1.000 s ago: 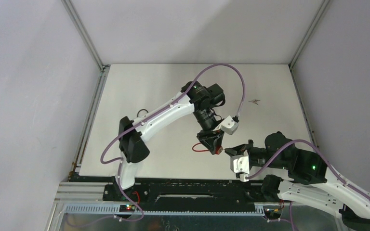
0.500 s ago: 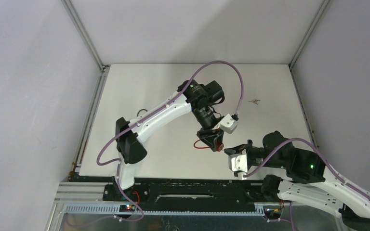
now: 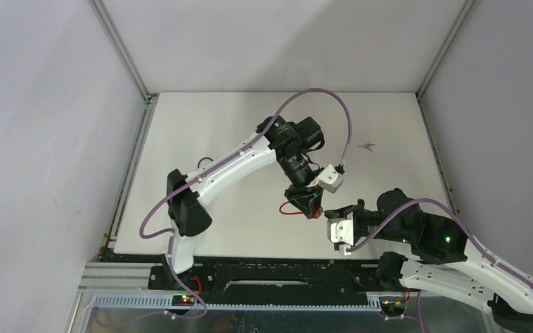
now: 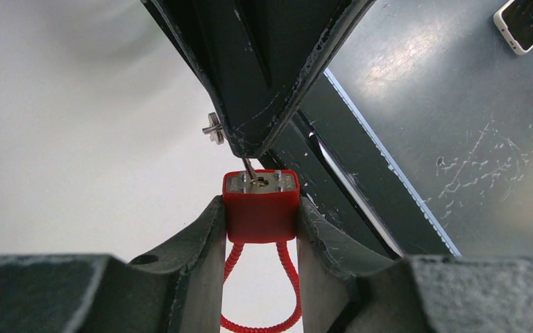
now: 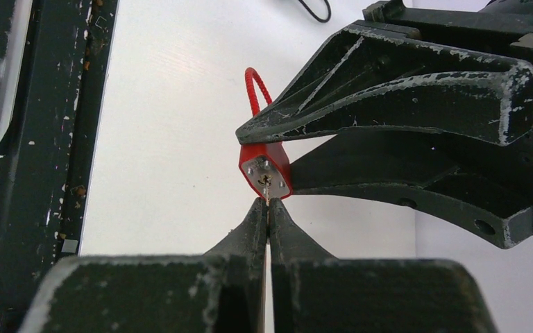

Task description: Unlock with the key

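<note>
Around: white table (image 3: 201, 132) w/ small metal bit (image 3: 368, 146) lying upper right of top view, well apart from the grippers. Black base rail (image 3: 250, 267) runs along bottom edge. Nothing stands btwn the two grippers but the key itself.

Padlock (image 4: 261, 220), red, sits lower ctr of top view, over near part of table. Its keyhole face points lower right there, toward R gripper (image 5: 267, 208). Red cable loop (image 4: 260, 305) trails the opposite way, so long axis runs roughly left-right.

L gripper (image 3: 304, 205) fingers (image 4: 201, 243) clamp the padlock by its sides, body filling the gap. R gripper fingers are pressed together on key (image 5: 268, 189): head hidden, only thin blade shows. Blade tip is in keyhole, about in line w/ lock axis, slightly tilted in L wrist view.
</note>
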Controlling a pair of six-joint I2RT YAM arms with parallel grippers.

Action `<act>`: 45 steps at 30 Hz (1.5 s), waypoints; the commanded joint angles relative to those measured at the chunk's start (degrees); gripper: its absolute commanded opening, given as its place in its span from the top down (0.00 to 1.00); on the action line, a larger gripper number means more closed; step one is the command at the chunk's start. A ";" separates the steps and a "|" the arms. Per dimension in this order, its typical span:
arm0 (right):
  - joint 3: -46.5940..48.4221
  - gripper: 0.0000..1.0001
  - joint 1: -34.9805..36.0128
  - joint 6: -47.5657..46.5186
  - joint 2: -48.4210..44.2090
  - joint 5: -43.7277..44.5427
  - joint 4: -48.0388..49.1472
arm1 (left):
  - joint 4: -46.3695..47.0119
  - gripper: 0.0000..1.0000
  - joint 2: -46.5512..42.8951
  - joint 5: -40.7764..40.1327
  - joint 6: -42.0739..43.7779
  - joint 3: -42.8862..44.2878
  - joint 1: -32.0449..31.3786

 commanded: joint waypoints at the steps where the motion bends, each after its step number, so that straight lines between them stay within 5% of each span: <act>1: 1.24 1.00 -0.09 0.32 0.70 0.82 1.82 | 1.12 1.00 -2.86 0.96 -1.18 -0.73 -0.28; 28: 1.24 1.00 1.71 -0.41 2.56 3.11 2.99 | 2.25 1.00 -2.66 0.42 -3.58 -0.76 -0.37; 45: -3.41 1.00 9.72 -3.02 2.59 14.77 9.16 | 4.68 1.00 -1.21 4.28 -8.80 0.64 0.11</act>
